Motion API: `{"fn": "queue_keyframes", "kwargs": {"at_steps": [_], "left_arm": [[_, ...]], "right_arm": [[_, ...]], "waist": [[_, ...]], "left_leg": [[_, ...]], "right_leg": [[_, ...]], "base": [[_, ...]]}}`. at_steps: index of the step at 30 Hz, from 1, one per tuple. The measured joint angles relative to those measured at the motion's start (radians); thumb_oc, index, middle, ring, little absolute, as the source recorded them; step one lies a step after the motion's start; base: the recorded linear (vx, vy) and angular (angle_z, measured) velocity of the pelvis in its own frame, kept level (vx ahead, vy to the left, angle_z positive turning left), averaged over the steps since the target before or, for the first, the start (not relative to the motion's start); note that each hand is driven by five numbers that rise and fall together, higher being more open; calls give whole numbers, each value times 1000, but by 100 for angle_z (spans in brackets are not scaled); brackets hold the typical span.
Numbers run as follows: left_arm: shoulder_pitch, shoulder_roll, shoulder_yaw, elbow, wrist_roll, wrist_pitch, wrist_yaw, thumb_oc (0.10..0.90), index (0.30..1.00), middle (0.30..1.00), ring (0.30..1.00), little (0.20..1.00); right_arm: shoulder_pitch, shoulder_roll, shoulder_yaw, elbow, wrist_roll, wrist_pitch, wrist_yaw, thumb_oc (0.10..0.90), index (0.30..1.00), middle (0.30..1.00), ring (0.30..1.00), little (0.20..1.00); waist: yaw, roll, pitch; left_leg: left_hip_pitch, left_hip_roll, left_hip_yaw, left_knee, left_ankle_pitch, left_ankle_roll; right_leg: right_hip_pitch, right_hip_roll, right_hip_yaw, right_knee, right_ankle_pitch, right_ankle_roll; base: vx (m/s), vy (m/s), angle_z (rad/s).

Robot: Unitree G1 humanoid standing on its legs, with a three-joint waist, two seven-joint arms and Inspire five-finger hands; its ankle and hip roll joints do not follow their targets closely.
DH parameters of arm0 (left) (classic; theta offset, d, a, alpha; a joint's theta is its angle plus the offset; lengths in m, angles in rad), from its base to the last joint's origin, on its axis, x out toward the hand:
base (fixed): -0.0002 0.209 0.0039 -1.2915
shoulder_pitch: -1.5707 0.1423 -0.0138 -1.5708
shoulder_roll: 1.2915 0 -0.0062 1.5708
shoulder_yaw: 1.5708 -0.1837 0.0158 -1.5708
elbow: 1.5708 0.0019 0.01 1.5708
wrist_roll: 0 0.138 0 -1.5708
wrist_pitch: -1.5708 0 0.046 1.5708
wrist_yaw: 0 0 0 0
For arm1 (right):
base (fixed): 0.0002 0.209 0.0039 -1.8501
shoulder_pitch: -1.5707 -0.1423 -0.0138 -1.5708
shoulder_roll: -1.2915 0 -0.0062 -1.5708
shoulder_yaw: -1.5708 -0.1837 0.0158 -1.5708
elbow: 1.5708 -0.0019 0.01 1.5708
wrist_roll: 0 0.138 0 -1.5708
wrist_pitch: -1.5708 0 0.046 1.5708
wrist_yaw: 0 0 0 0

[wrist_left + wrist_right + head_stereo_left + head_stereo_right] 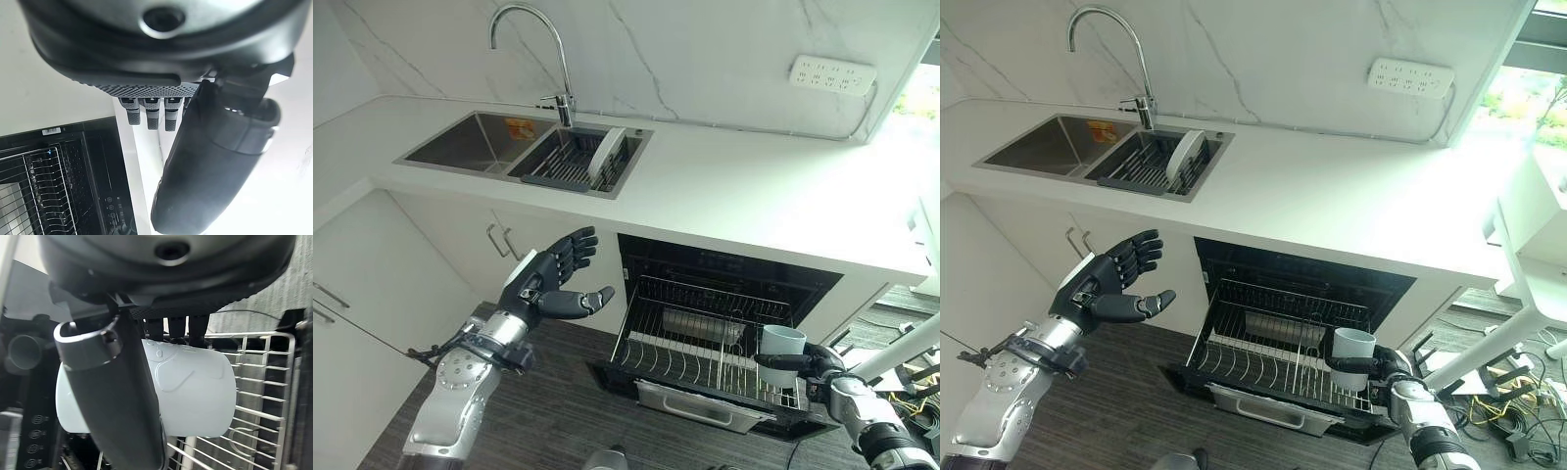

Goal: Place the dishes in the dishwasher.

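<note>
My right hand [806,361] is shut on a pale blue-white cup [781,347], held upright over the right end of the pulled-out dishwasher rack [677,364]. In the right wrist view the thumb [115,396] crosses the cup [190,387] with the rack wires [259,396] behind it. A white plate [605,155] stands on edge in the dark drain basket [564,157] in the sink. My left hand [553,276] hovers open in front of the cabinet, left of the dishwasher, holding nothing.
The dishwasher door [705,406] lies open low in front of the rack. A steel sink [475,140] with a tall faucet [530,44] sits in the white counter [744,186]. Cabinet handles [499,240] are behind my left hand. A socket strip [832,73] is on the wall.
</note>
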Motion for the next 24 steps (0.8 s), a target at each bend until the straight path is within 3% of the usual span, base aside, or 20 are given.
{"fn": "queue_keyframes", "kwargs": {"at_steps": [6,24], "left_arm": [[1,4,1,-1,-30,-1,1,800,900,900,900,900],[1,4,1,-1,-31,-1,1,800,900,900,900,900]], "right_arm": [[0,10,0,0,2,-43,-48,800,900,900,900,900],[0,3,-1,0,-2,-43,-83,800,900,900,900,900]], "waist": [[2,6,-3],[-1,6,-3]], "left_leg": [[2,-1,-3,-8,3,-4],[15,-1,2,-14,4,-4]], "right_leg": [[-1,-2,-6,4,-8,0],[1,-1,0,2,-8,0]], "base": [[0,-3,2],[-1,0,-1]]}}
